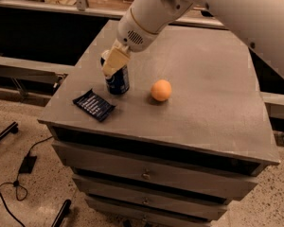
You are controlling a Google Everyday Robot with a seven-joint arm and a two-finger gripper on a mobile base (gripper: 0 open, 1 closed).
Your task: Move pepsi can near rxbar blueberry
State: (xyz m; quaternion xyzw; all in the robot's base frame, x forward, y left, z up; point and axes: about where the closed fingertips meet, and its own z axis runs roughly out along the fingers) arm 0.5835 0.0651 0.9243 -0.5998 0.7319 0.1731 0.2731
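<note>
The pepsi can (118,82), dark blue, stands upright on the grey table (199,108) at its left side. My gripper (112,62) comes down from the upper right and is opening around the can's top; one tan finger (115,60) covers the upper part of the can and the other finger is hidden behind it. The rxbar blueberry (94,105), a flat dark blue wrapped bar, lies on the table just front-left of the can, a small gap apart, near the front left corner.
An orange ball-shaped fruit (161,90) sits on the table to the right of the can. The table has drawers (146,174) below its front edge. A black cable (19,174) lies on the floor at the left.
</note>
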